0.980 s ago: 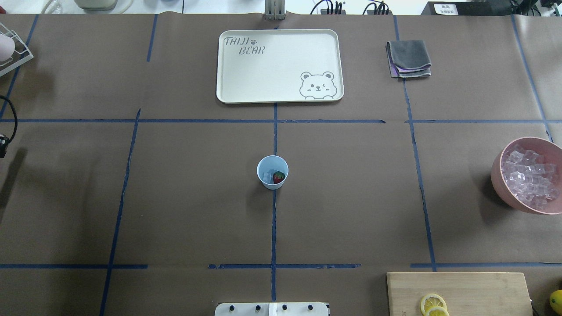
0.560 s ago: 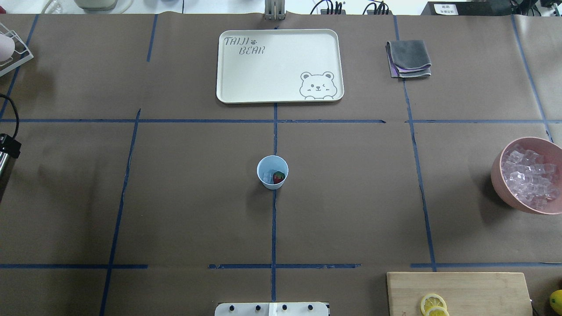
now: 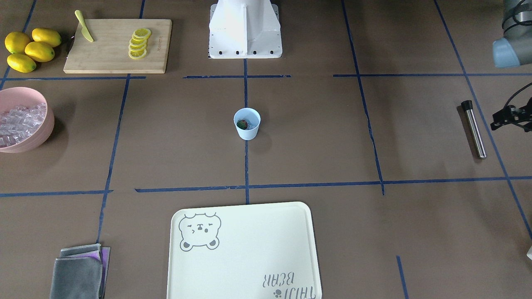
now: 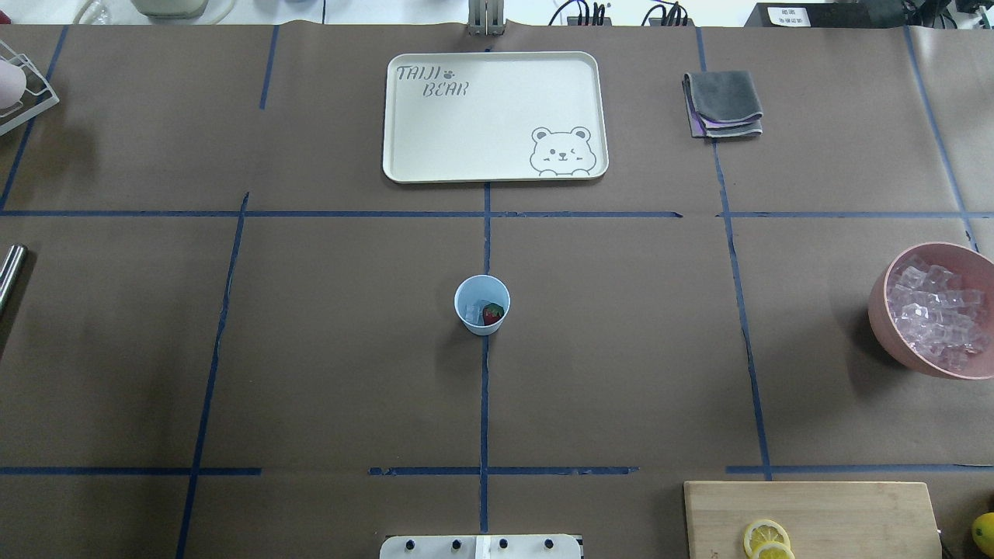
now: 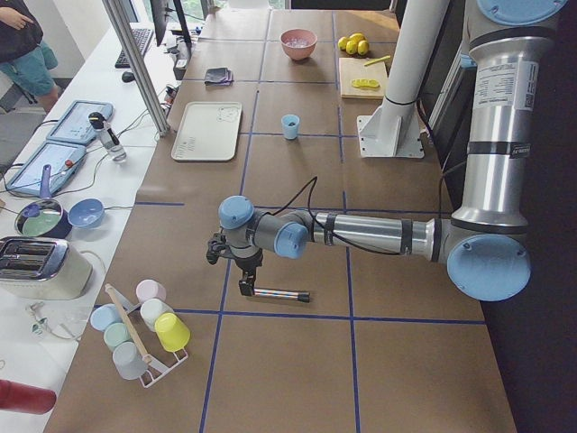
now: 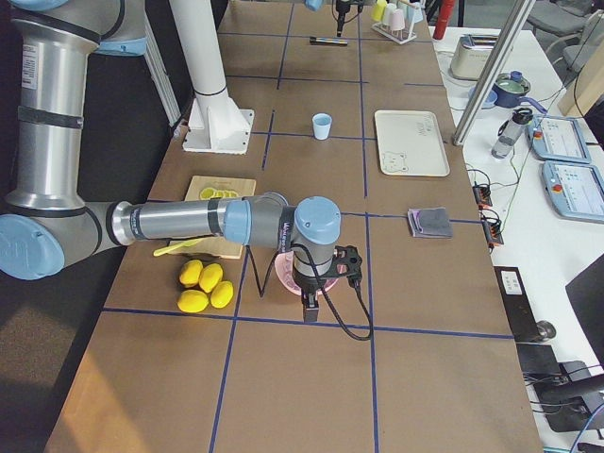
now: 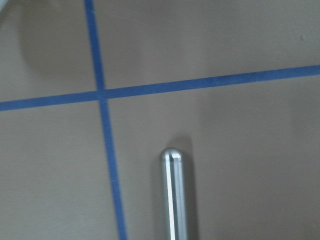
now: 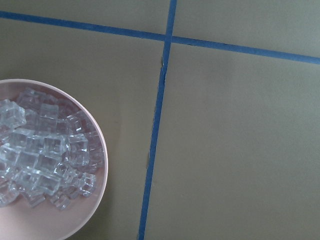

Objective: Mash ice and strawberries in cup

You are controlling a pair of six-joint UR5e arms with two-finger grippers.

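The light blue cup (image 4: 481, 304) stands upright at the table's middle, also in the front view (image 3: 247, 123). Inside it lie a red strawberry (image 4: 492, 314) and clear ice (image 4: 473, 312). A metal rod (image 3: 474, 129) with a black end lies flat on the table far to my left; its rounded tip shows in the left wrist view (image 7: 173, 195). My left gripper (image 5: 243, 289) hangs just above the rod; I cannot tell if it is open. My right gripper (image 6: 310, 311) hangs by the pink bowl, far from the cup; I cannot tell its state.
A pink bowl (image 4: 876, 310) full of ice cubes (image 8: 40, 160) stands at the right edge. A bear tray (image 4: 481, 116) and a folded grey cloth (image 4: 724, 103) lie at the far side. A cutting board (image 4: 815, 512) holds lemon slices (image 4: 765, 537); whole lemons (image 3: 29, 47) lie beside it.
The left arm's black wrist part has left the overhead view past the left edge. The rod's silver end now shows bare there. The cup has not moved.
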